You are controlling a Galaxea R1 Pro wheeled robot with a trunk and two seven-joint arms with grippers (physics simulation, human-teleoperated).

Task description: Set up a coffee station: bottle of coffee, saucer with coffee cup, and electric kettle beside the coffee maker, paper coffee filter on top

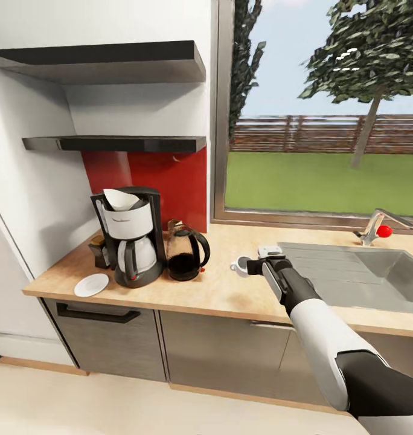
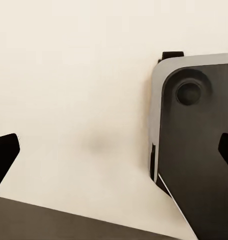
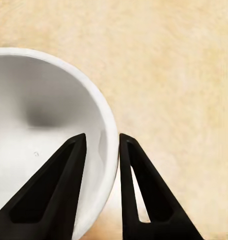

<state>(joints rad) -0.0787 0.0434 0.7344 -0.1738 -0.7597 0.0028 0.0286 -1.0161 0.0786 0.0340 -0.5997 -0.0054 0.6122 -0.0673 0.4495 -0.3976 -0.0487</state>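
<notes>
Right wrist view: my right gripper (image 3: 101,145) straddles the wall of the white coffee cup (image 3: 39,125), one finger inside the bowl, one outside, closed on the rim. Head view: cup (image 1: 240,264) is held above the countertop (image 1: 224,290), well apart from the saucer (image 1: 91,284), which lies beside the coffee maker (image 1: 131,235) and kettle (image 1: 186,254). Left gripper (image 2: 114,150) fingertips spread wide, holding nothing.

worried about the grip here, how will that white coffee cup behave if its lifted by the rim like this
The coffee cup looks rigid and glossy, so it may slip. The right pincer straddles only one thin wall, one finger inside, one outside, so the cup could tilt when lifted. It appears empty, so probably light.
</notes>
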